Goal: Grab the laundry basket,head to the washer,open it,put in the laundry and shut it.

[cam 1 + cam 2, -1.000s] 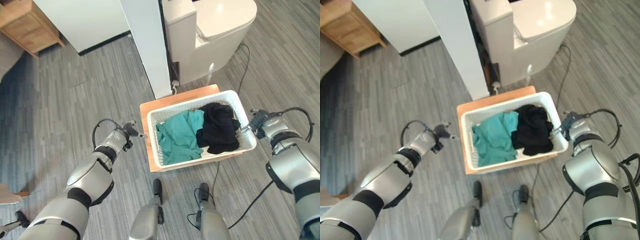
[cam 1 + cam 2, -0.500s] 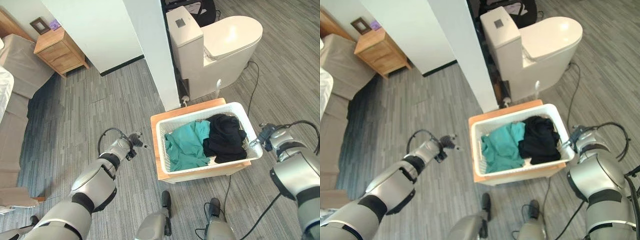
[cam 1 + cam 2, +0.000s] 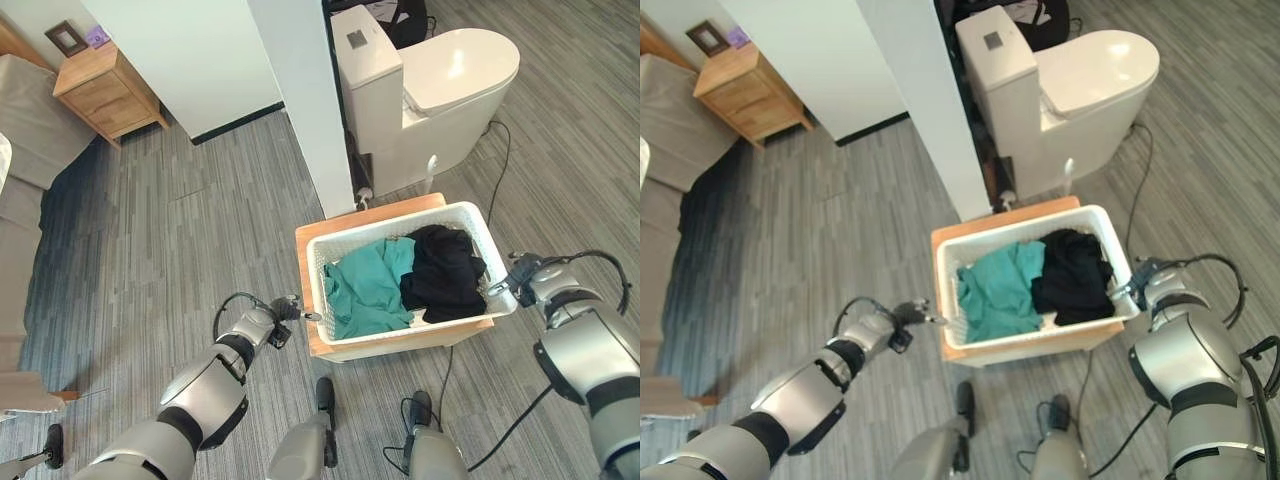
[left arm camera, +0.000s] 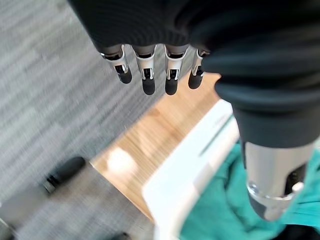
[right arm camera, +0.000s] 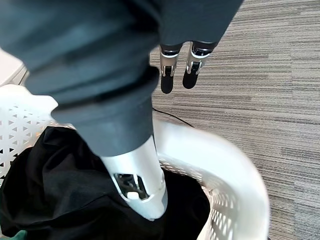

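Observation:
The white laundry basket [image 3: 420,328] stands on a low wooden stand [image 3: 303,260] and holds a teal garment [image 3: 365,285] and a black garment [image 3: 445,270]. My left hand [image 3: 285,312] is at the basket's left end. In its wrist view the fingers [image 4: 145,75] hang straight mostly over the floor beside the wood's edge, with the thumb [image 4: 272,170] over the teal cloth. My right hand [image 3: 518,270] is at the basket's right end. Its straight fingers [image 5: 167,75] are outside the rim [image 5: 220,160] and its thumb [image 5: 140,185] is inside, above the black garment. Neither hand has closed on the rim.
A white toilet [image 3: 440,90] stands just behind the basket, next to a white partition wall [image 3: 300,100]. A wooden nightstand [image 3: 105,90] is at the far left by a bed edge [image 3: 25,130]. Grey plank floor [image 3: 180,250] lies open to the left.
The camera has shifted. My left hand has moved right, from the floor side up to the basket's left rim. My right hand stays at the right rim.

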